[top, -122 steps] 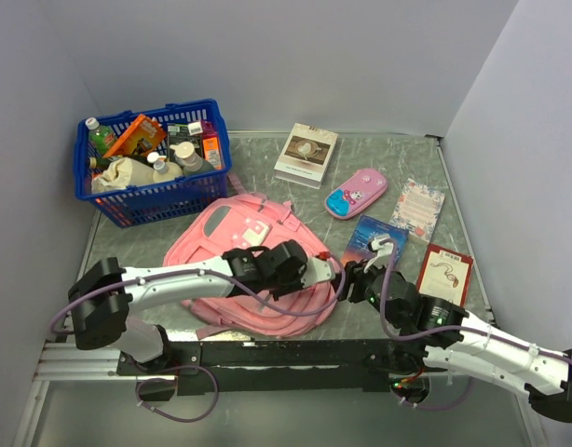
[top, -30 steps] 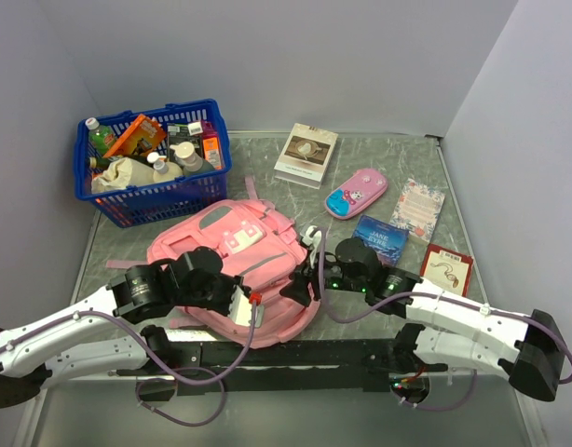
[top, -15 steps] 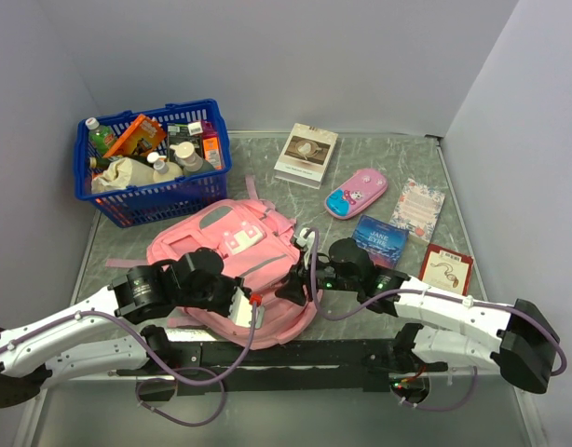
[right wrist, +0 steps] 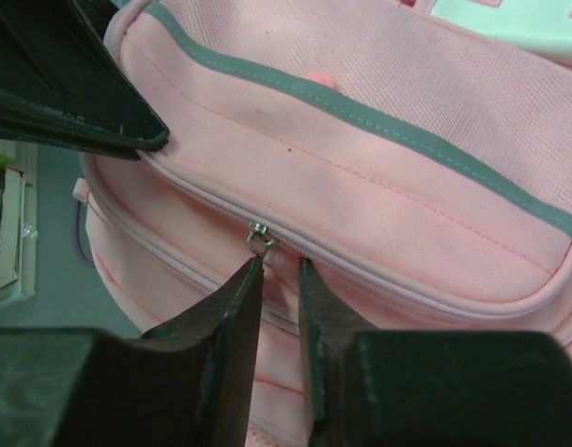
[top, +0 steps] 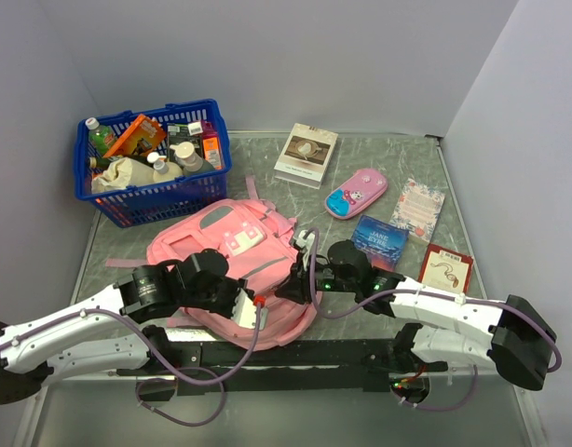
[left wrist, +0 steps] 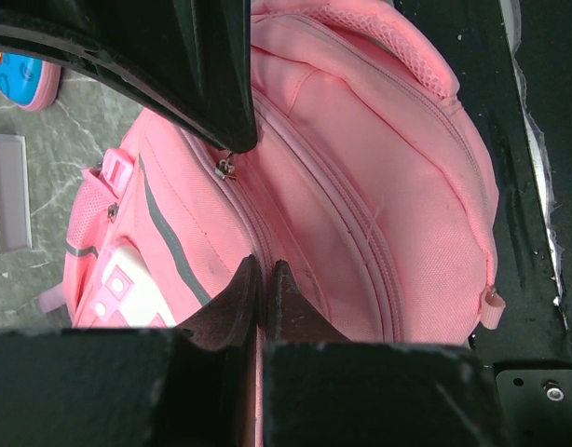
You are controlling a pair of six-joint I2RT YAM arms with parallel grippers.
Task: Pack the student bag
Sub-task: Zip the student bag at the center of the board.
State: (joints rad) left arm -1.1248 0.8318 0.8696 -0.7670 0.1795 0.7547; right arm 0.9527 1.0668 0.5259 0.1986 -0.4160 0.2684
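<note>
Barely begun: student bag (top: 258, 223) lying under both sets of fingers, apparently zipped shut, nothing packed.
Pinching bag fabric with clenched left gripper (left wrist: 264, 279); hovering right gripper (right wrist: 279, 265), narrowly parted and empty, zipper pull (right wrist: 260, 238) just off one fingertip; yet to unzip and load books (top: 380, 238) lying beyond the fingers.

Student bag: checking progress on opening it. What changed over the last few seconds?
The student bag slid left with the left gripper, which drew back pinching its fabric. The right gripper left the blue book and now closes in on a zipper pull on the bag, not yet gripping. Basket, books and pencil case stayed.
</note>
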